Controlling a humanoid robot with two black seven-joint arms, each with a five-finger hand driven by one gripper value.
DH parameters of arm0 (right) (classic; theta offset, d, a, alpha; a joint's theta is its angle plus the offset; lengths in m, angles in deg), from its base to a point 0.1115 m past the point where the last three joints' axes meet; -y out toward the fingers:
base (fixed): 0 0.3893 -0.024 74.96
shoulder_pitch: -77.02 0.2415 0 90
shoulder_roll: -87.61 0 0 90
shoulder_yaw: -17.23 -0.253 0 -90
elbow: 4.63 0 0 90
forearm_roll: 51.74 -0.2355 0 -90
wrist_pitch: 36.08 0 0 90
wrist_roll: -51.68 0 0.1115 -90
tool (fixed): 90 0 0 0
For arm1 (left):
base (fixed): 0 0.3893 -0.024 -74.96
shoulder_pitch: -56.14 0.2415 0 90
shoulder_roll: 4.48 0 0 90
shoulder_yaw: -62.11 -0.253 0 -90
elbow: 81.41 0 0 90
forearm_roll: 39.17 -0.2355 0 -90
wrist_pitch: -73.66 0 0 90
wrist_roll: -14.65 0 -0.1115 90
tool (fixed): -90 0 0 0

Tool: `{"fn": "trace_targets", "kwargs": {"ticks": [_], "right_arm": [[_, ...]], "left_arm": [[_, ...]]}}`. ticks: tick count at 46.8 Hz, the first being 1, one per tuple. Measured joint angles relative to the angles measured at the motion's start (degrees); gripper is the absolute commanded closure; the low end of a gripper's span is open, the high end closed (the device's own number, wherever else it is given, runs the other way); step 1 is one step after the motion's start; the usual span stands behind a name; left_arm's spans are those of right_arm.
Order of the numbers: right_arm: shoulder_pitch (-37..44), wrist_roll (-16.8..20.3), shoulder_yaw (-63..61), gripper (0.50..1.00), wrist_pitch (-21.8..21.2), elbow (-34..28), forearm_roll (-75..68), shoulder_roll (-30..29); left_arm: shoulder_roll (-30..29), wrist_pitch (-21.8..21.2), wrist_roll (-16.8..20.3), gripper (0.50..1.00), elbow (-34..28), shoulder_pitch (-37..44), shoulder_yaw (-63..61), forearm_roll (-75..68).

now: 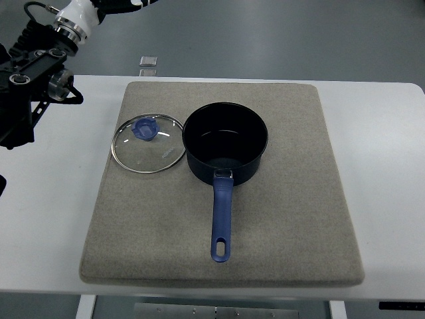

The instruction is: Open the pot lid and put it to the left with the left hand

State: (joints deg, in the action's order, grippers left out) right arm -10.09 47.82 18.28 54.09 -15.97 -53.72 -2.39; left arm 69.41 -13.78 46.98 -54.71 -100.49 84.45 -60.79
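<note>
Lid point(148, 143) lies flat on the mat point(279, 219), its rim touching the pot point(226, 143). We cannot tell the left hand's point(26, 100) grip state. Risk: nudging the lid against the pot.

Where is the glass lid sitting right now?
In the top view, the glass lid lies flat on the grey mat, left of the blue pot and right against its rim, knob up.

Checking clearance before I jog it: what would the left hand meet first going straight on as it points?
Likely nothing: the left hand points toward the picture's top edge, away from the lid and pot. Its height is unclear.
</note>
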Motion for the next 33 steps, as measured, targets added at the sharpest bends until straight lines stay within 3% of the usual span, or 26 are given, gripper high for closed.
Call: {"fn": "trace_targets", "kwargs": {"ticks": [12, 22, 33], "right_arm": [[0.0, 0.0, 0.0, 0.583, 0.0, 0.0, 0.0, 0.0], [0.0, 0.0, 0.0, 0.583, 0.0, 0.0, 0.0, 0.0], [0.0, 0.0, 0.0, 0.583, 0.0, 0.0, 0.0, 0.0]], "left_arm": [[1.7, 0.2, -7.7, 0.519, -4.1, 0.8, 1.5, 16.1], [2.2, 5.2, -7.9, 0.519, -7.3, 1.1, 2.1, 24.5], [6.8, 4.5, -7.8, 0.525, -10.5, 2.8, 2.9, 25.0]]}}
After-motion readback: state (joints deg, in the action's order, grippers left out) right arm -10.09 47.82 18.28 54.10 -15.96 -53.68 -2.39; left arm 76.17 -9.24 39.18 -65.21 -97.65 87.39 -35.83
